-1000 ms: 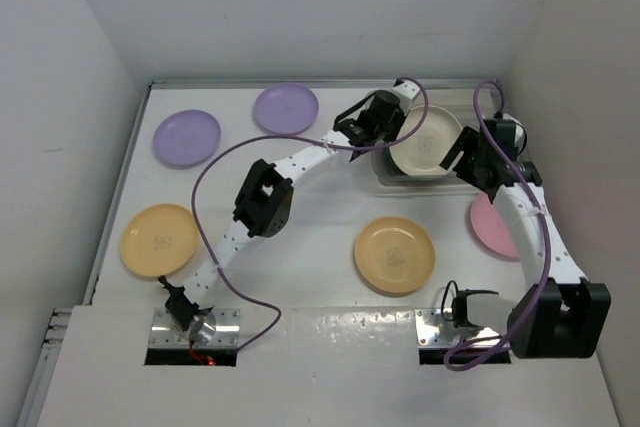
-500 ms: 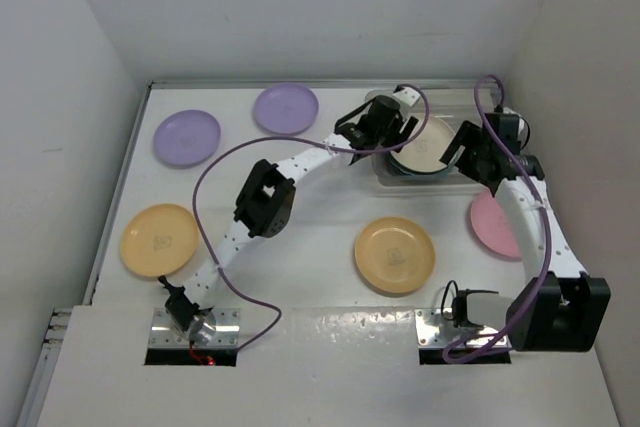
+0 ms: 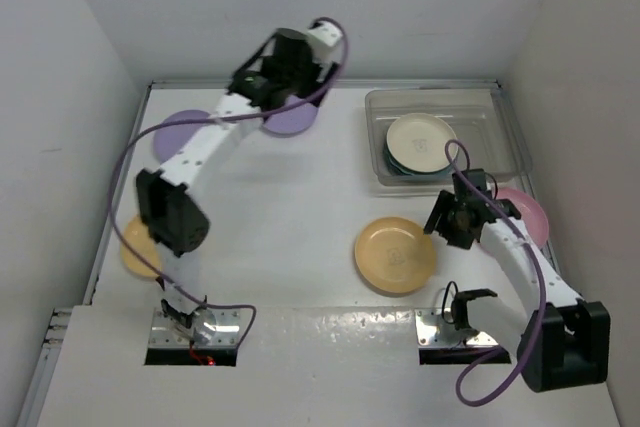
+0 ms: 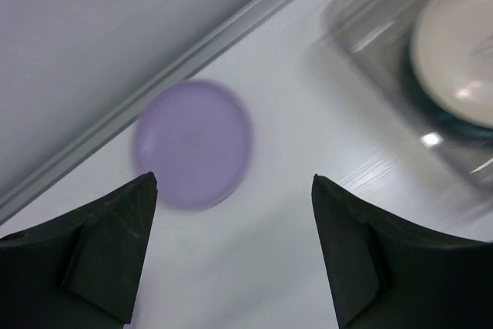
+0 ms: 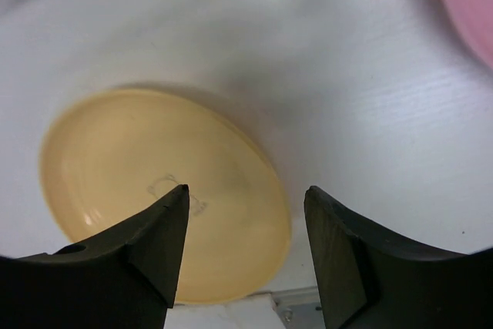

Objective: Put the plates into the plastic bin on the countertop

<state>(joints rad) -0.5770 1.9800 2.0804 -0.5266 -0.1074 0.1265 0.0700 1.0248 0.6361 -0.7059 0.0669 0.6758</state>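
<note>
The clear plastic bin [image 3: 505,142] at the back right holds a cream plate [image 3: 422,140] lying on dark teal plates [image 3: 398,166]. My left gripper [image 3: 250,85] hangs open and empty above the back of the countertop [image 3: 300,207]; in its wrist view, one lavender plate [image 4: 192,144] lies just beyond the gripper [image 4: 233,180]. A second lavender plate [image 3: 182,130] is partly hidden by the arm. My right gripper [image 3: 442,221] is open and empty, low over the right edge of a yellow plate [image 5: 154,198] [image 3: 395,255]. A pink plate [image 3: 528,210] lies right of it.
Another yellow plate [image 3: 133,250] lies at the left, half covered by my left arm's elbow. White walls close in the back and both sides. Metal mount plates [image 3: 440,327] sit at the front edge. The bin's corner [image 4: 370,28] shows in the left wrist view.
My left gripper opened, leaving the cream plate flat in the bin, then swung left to the lavender plates. My right arm pulled back from the bin toward the centre yellow plate.
</note>
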